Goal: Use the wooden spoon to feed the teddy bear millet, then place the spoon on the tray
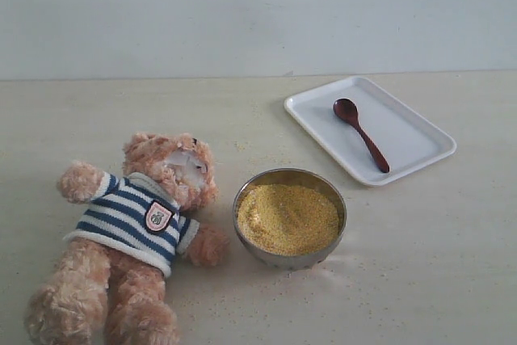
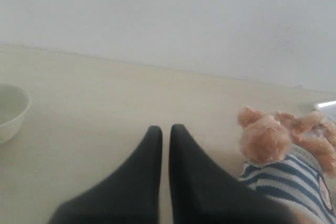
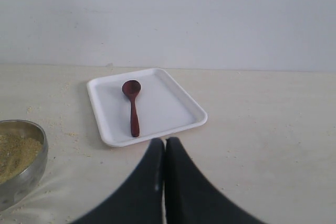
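Observation:
The teddy bear [image 1: 133, 232] lies on its back at the table's front left, striped sweater up; its paw and sweater show in the left wrist view [image 2: 286, 153]. Millet [image 1: 287, 217] fills a round steel bowl [image 1: 275, 258] beside the bear, and the bowl's edge appears in the right wrist view [image 3: 26, 179]. The wooden spoon [image 1: 361, 134] rests inside the white tray [image 1: 420, 131] at the back right, also seen as spoon [image 3: 132, 106] and tray [image 3: 178, 106]. My left gripper [image 2: 165, 128] is shut and empty, beside the bear. My right gripper [image 3: 165, 141] is shut and empty, held above the table, well back from the tray. Neither arm shows in the exterior view.
Loose millet grains lie scattered on the beige table [image 1: 355, 280] around the bowl. A pale white bowl [image 2: 9, 113] sits at the edge of the left wrist view. A plain wall [image 1: 258, 14] closes the back of the table.

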You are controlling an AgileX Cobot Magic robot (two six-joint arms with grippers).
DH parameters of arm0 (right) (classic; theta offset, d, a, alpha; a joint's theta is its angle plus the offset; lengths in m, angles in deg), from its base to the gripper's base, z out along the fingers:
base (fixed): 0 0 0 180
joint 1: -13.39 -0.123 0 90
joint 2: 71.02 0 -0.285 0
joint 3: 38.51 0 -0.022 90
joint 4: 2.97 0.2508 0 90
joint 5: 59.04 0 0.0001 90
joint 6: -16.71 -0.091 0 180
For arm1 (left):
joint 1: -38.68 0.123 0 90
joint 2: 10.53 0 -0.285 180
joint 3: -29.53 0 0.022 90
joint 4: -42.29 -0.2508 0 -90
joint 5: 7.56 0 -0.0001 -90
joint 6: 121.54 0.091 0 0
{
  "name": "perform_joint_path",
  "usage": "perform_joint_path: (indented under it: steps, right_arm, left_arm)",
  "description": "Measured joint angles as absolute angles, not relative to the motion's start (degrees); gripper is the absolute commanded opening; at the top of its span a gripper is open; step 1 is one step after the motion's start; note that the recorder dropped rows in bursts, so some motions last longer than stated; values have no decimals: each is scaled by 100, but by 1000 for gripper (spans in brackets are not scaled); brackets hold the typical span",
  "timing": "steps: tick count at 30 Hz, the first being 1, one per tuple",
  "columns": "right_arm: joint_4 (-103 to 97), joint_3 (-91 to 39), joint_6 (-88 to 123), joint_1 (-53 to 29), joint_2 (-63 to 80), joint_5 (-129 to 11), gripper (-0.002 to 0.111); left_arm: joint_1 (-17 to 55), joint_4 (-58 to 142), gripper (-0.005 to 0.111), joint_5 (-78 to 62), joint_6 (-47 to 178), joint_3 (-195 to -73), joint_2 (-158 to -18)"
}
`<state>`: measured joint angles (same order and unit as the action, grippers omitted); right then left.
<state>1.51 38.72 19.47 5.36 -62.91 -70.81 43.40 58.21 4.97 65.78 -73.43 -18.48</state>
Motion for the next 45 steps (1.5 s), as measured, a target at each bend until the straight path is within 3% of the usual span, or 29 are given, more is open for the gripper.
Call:
perform_joint_path:
  steps: [45]
  right_arm:
    - [151,3872,1914,536,-6291,-7070,0]
  left_arm:
    - [4340,5517,5,259,6304,-7343,-1848]
